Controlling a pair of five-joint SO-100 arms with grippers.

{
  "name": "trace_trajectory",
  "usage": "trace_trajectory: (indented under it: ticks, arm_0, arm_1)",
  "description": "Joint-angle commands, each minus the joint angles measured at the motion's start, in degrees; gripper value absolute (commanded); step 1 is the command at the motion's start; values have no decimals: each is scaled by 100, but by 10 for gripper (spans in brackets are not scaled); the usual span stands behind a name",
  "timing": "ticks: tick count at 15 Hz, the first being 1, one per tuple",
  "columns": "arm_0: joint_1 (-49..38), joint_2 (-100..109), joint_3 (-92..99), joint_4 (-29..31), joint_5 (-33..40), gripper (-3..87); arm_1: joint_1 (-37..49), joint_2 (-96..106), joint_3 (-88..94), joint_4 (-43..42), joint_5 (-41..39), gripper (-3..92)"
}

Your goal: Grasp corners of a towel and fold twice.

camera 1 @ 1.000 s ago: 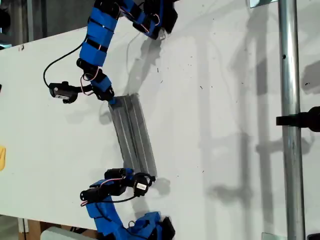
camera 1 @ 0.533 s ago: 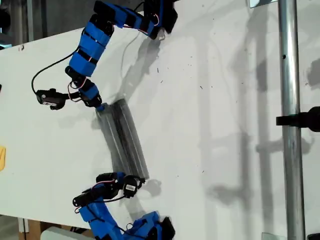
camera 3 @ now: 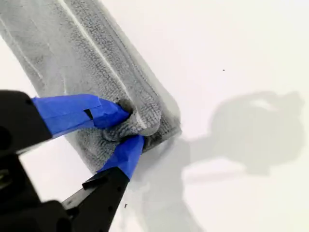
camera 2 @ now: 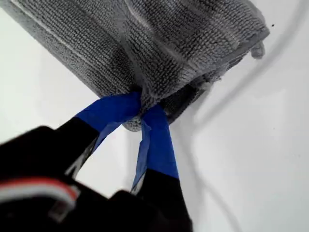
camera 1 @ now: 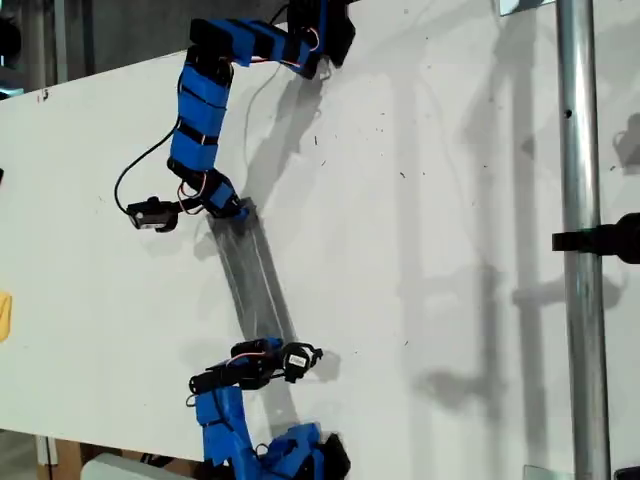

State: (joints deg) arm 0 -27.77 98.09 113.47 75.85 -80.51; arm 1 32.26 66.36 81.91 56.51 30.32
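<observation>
A white table point(camera 1: 420, 250) fills the exterior view, crossed by a metal pole point(camera 1: 580, 250) at the exterior view's right and scattered with tiny dark specks. On it lies the towel point(camera 1: 255, 285), a grey, ribbed cloth with thin pale stripes, folded into a long narrow band that runs from about 11 o'clock to 5 o'clock across the middle-left of the exterior view. Its layers are stacked, and the pile looks soft and looped up close.

Each end of the band sits in a blue-taped gripper. In the first wrist view, my first gripper point(camera 2: 142, 113) has its jaws pressed together on a bunched fold at the towel's point(camera 2: 159, 43) short end, the cloth spreading away past the tips. In the second wrist view, my second gripper point(camera 3: 126, 126) pinches the other end, with a wad of towel point(camera 3: 87, 53) squeezed between the jaws. The wrist views do not settle which arm in the exterior view is which.
</observation>
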Motion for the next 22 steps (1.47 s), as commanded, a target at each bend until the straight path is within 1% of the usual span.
trace_trajectory:
  ticks: [1, 3, 4, 5, 6, 7, 9, 10, 11, 12, 13, 14, 16, 18, 19, 20, 21, 22]
  arm_0:
    - [-290, 237, 105, -167, 141, 81]
    - [-176, 246, 79, -114, 79, 185]
    - [-114, 246, 62, 97, -97, 240]
    - [-53, 290, -88, 527, -272, 261]
    - [88, 563, -211, 967, -431, 279]
    - [299, 1055, -237, 1222, -413, 302]
    - [800, 2408, -35, 1564, -738, 261]
    - [1125, 3164, 193, 1661, -1055, 241]
    - [1450, 3929, 545, 1723, -1397, 195]
    - [1784, 4693, 1037, 1687, -1705, 140]
    - [2206, 5440, 1564, 1564, -2162, 123]
    - [2602, 6091, 2109, 1195, -2303, 99]
    - [3261, 7216, 3305, 378, -2689, 35]
    - [3744, 8367, 4368, -211, -2821, -26]
    - [3902, 9149, 4869, -62, -3111, -26]
    - [4008, 9932, 5282, 246, -3234, -26]
    - [4078, 10090, 5484, 264, -3164, -27]
    - [4122, 10090, 5625, 158, -3103, -27]
  arm_1:
    - [211, 9, -176, -193, 26, -3]
    - [404, -105, -246, -105, 9, 15]
    - [475, -202, -308, 44, 70, 115]
    - [545, -246, -387, 334, 158, 247]
    - [580, -62, -299, 562, 220, 291]
    - [598, 343, -114, 765, 246, 317]
    - [668, 1380, 316, 1213, 369, 329]
    - [773, 2021, 668, 1459, 475, 333]
    - [870, 2865, 1213, 1582, 571, 333]
    - [984, 3647, 1714, 1863, 712, 336]
    - [1063, 4359, 2136, 2294, 932, 336]
    - [1090, 5150, 2663, 2593, 1213, 337]
    - [861, 6592, 3604, 3085, 2065, 359]
    - [229, 7603, 4359, 3393, 3164, 394]
    - [0, 7840, 4685, 3393, 3516, 407]
    - [-123, 7954, 4834, 3375, 3674, 407]
    - [-176, 8068, 4834, 3401, 3718, 414]
    - [-176, 8104, 4843, 3419, 3744, 414]
